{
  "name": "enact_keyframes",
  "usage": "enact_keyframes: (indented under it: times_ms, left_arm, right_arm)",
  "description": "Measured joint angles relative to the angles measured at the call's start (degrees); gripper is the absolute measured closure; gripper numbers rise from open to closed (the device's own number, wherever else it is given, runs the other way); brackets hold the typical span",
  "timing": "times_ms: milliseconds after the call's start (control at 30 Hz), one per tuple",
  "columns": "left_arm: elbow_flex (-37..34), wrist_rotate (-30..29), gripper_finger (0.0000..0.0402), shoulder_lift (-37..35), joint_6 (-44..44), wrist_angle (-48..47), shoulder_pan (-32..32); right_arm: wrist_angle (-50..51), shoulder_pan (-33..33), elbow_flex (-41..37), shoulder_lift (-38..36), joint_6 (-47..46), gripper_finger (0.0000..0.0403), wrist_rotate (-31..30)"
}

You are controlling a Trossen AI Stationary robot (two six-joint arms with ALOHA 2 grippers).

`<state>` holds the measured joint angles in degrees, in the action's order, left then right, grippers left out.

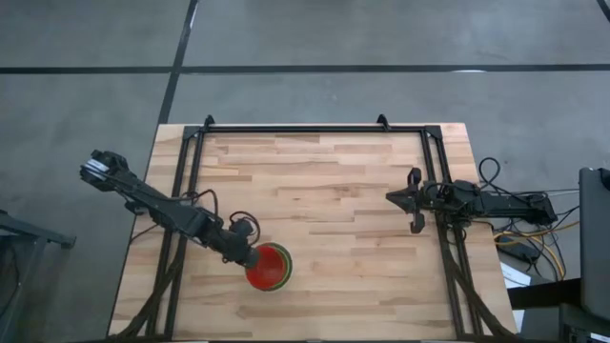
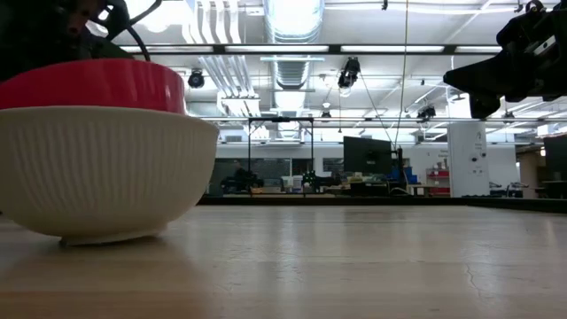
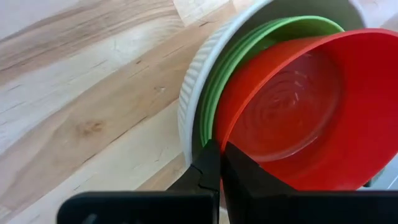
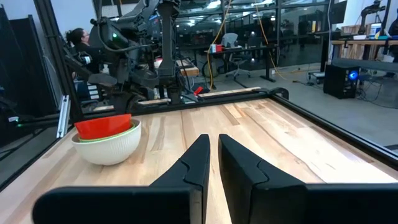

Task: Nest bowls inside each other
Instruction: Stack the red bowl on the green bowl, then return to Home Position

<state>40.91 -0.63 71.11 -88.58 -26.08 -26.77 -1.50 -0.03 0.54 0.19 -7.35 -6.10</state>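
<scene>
A ribbed white bowl (image 2: 97, 168) stands on its base on the wooden table near the front edge, left of the middle. Green bowls (image 3: 214, 81) sit nested inside it, only their rims showing. A red bowl (image 3: 298, 106) is tilted on top of them, its lower part inside the green rims. My left gripper (image 1: 250, 257) comes in from the table's left and is shut on the red bowl. My right gripper (image 1: 393, 197) waits level at the right side of the table, slightly open, with nothing between its fingers. My left gripper pinches the red bowl's rim (image 3: 222, 134) on the side toward the table's left, one finger inside the bowl and one outside. The fingers slant down from the left. The bowl is tilted within the green bowls; whether it rests on them I cannot tell.
A black metal frame (image 1: 315, 129) runs along the table's far edge and down both sides. Cables (image 1: 519, 233) lie by the right arm's base. Bare wood stretches between the bowl stack and my right gripper.
</scene>
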Motion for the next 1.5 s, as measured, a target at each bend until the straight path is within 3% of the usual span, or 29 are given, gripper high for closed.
enact_keyframes:
  times_ms: [367,833,1200,1500]
  left_arm:
    - [0.3,1.2,0.0387,0.0,0.4,-0.4,1.9]
    - [2.8,1.3,0.0292,0.0,0.7,-2.5,2.2]
    - [5.2,0.8,0.0294,-0.1,0.8,-5.1,2.4]
    - [10.6,-4.8,0.0301,-0.2,7.8,-5.1,2.4]
  right_arm:
    - [0.0,0.0,0.0,0.0,0.0,0.0369,0.0]
    - [0.0,0.0,0.0,0.0,0.0,0.0369,0.0]
    - [0.0,0.0,0.0,0.0,0.0,0.0369,0.0]
    - [0.0,0.0,0.0,0.0,0.0,0.0369,0.0]
